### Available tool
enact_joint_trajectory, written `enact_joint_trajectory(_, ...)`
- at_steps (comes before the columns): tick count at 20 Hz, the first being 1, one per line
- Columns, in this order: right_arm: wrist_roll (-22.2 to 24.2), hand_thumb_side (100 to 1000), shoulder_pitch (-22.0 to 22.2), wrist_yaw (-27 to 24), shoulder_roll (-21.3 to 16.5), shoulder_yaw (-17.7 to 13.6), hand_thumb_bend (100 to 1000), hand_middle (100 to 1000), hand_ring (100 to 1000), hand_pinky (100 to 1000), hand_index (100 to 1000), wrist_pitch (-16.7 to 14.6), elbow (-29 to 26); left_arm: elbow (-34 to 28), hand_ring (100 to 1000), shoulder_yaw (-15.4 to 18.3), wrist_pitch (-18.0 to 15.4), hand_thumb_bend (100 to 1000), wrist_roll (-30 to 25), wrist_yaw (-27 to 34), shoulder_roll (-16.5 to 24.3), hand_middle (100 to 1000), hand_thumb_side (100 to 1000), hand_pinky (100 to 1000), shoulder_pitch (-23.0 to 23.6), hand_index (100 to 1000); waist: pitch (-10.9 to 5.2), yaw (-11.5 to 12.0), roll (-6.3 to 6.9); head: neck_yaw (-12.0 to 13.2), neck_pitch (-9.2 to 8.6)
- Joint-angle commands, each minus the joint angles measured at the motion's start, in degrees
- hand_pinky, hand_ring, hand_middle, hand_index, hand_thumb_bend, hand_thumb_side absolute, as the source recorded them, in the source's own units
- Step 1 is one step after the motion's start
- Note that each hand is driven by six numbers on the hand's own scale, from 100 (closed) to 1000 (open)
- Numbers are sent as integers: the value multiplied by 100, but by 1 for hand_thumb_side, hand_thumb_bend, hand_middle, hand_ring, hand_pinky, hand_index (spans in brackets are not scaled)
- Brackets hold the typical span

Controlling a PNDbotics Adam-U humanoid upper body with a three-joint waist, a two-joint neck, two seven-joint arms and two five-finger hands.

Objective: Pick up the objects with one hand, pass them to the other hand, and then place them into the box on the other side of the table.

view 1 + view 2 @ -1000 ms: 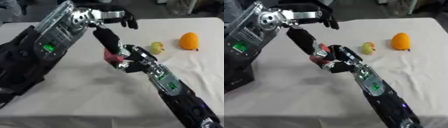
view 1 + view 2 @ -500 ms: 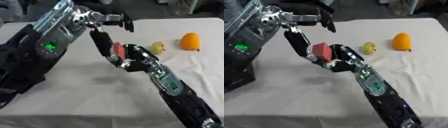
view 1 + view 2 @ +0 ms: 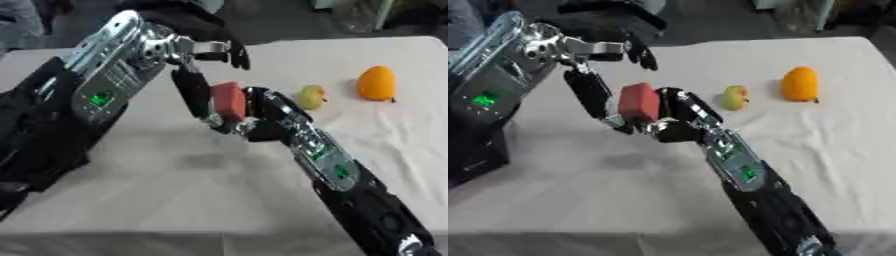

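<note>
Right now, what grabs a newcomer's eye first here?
The red block held above mid-table, sandwiched between the left hand and the right hand. Next, the orange fruit and a small yellow-green fruit lying on the white tablecloth toward the far right.

The red block point(image 3: 639, 103) stands upright above the table, between the fingers of both hands, clear of the cloth. The small yellow-green fruit point(image 3: 733, 97) lies on the cloth to the right of the block. The orange fruit point(image 3: 800, 84) lies further right, apart from the green one.
</note>
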Motion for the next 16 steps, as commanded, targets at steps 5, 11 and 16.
enact_joint_trajectory(5, -242, 100, -6, -77, 84, -50, 100, 531, 628, 724, 569, -156, 116, 223, 878, -7, 193, 706, 327, -218, -58, 799, 230, 938, -6, 866, -275, 54, 106, 26, 33)
enact_joint_trajectory(11, -363, 100, 60, -22, 179, -79, 100, 534, 635, 726, 572, -312, 317, 655, 878, 17, 212, 703, 515, -385, -235, 799, 205, 937, 118, 865, -356, 101, 159, 7, 33)
enact_joint_trajectory(16, -483, 100, 74, -21, 222, -125, 100, 536, 637, 725, 573, -635, 444, 959, 878, 28, 198, 696, 659, -445, -371, 800, 197, 937, 181, 867, -413, 90, 181, -42, 33)
